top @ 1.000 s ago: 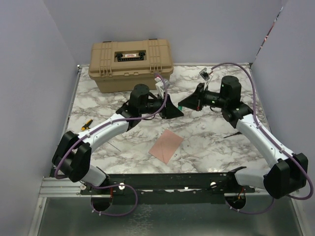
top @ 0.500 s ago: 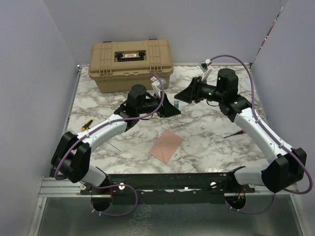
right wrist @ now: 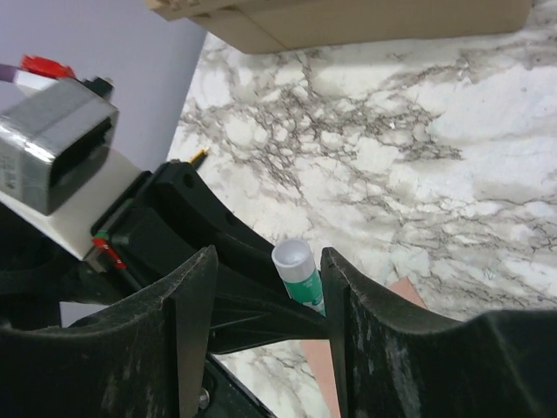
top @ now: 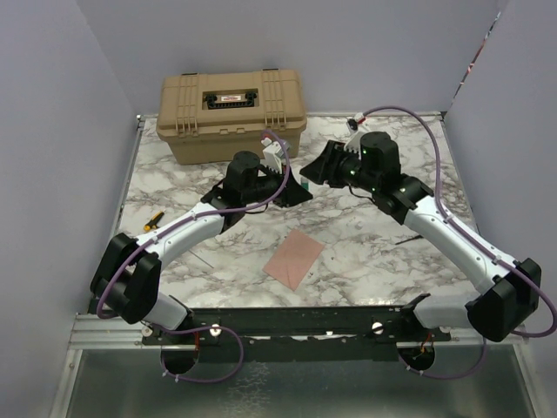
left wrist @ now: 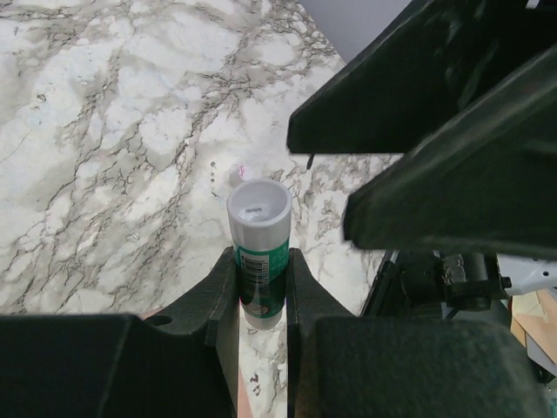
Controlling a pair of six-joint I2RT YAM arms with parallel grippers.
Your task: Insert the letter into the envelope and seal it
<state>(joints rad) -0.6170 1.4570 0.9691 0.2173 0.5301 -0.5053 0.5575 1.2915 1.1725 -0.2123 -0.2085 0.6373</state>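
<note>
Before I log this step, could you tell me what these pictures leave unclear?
Letter: none visible; top view cannot show whether it is inside the envelope.
Glue stick label: too small to read, left wrist view.
Envelope, right wrist view: mostly hidden by the right jaws.

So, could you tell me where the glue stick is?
The glue stick is clamped in the left gripper over mid-table, near the tan case, the right gripper facing it.
</note>
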